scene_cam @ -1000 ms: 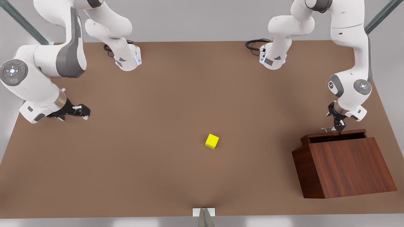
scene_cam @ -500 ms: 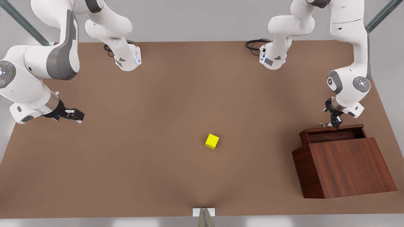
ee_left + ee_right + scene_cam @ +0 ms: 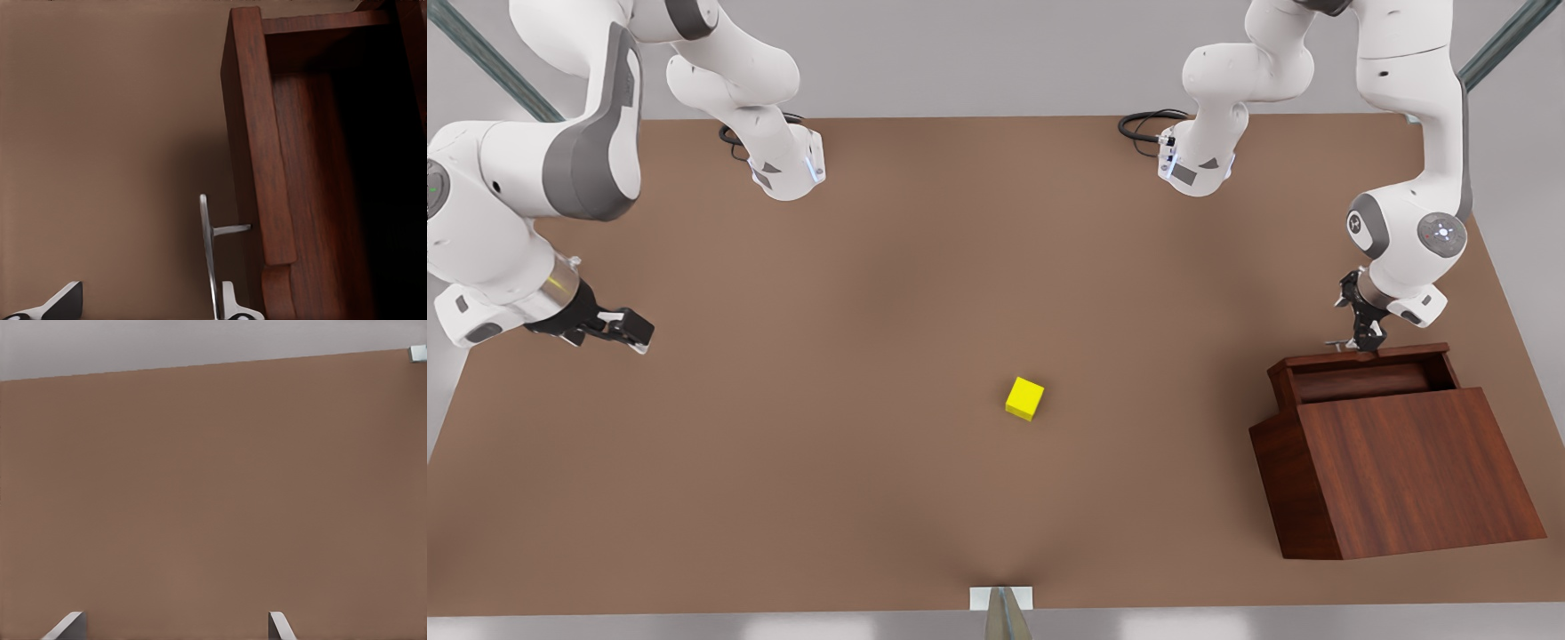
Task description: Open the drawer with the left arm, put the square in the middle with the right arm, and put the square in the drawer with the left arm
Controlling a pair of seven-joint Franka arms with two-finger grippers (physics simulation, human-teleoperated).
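In the front view, two white Franka arms reach over a plain brown counter (image 3: 854, 293). The left gripper (image 3: 1360, 342), at the front view's right, sits at the silver bar handle (image 3: 1341, 343) of the drawer (image 3: 1365, 378), which stands pulled partway out of a dark reddish-brown wood-grain cabinet (image 3: 1405, 471) with a slanted top. The drawer's inside is shadowed. The yellow square (image 3: 1024, 398) rests on the middle of the counter, well apart from the cabinet and from both grippers. The right gripper (image 3: 633, 331), at the front view's left, hangs near the counter's edge with nothing between its jaws, which stand parted. A black cable (image 3: 1143, 124) coils by the base of the arm at the front view's right, and another shows by the other arm's base.

In the left wrist view, the handle (image 3: 208, 257) runs as a thin silver bar just beside one light-coloured fingertip (image 3: 230, 303), with its post joined to the drawer's front panel (image 3: 257, 140). The other fingertip (image 3: 63, 300) stands well apart over bare counter, so the jaws are spread wide on either side of the bar rather than pinched on it. The drawer's dark interior (image 3: 360, 173) lies past the panel.

In the right wrist view, two pale fingertips (image 3: 67, 625) stand far apart over bare brown counter (image 3: 213, 487), holding nothing. The counter's far edge meets a grey background.
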